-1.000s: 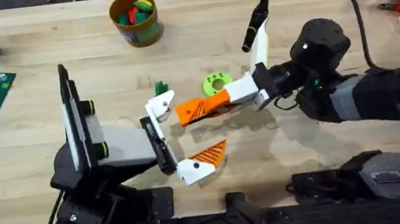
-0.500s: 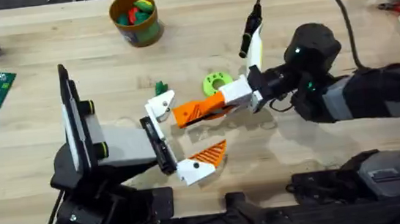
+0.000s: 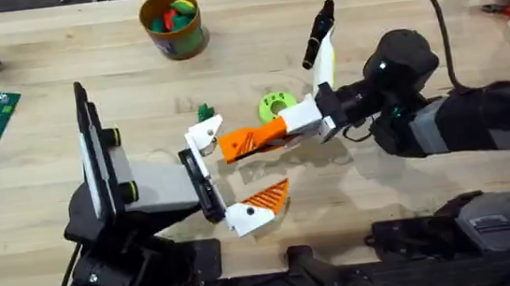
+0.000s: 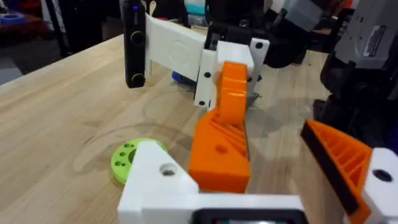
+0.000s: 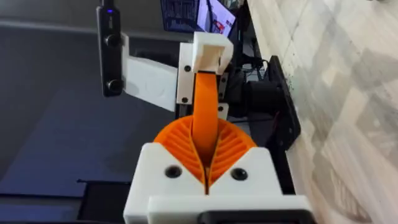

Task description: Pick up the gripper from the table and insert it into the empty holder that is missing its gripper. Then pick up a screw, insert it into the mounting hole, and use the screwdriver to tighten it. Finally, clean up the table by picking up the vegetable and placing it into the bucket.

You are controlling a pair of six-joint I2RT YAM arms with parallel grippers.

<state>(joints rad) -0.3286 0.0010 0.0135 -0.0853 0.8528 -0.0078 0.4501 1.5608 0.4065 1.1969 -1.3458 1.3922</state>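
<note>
The orange gripper (image 3: 253, 139) hangs well above the worktop (image 3: 58, 49), pinched flat between the closed jaws of the right gripper (image 3: 284, 131), its tip pointing at the empty holder (image 3: 205, 135) and touching or nearly touching it. The holder is the upper white bracket of the left gripper (image 3: 225, 174), whose jaws stand open; the lower bracket carries its own orange wedge (image 3: 265, 196). A green ring (image 3: 276, 105) lies just behind. The bucket (image 3: 171, 23) stands well apart, near the far edge.
</note>
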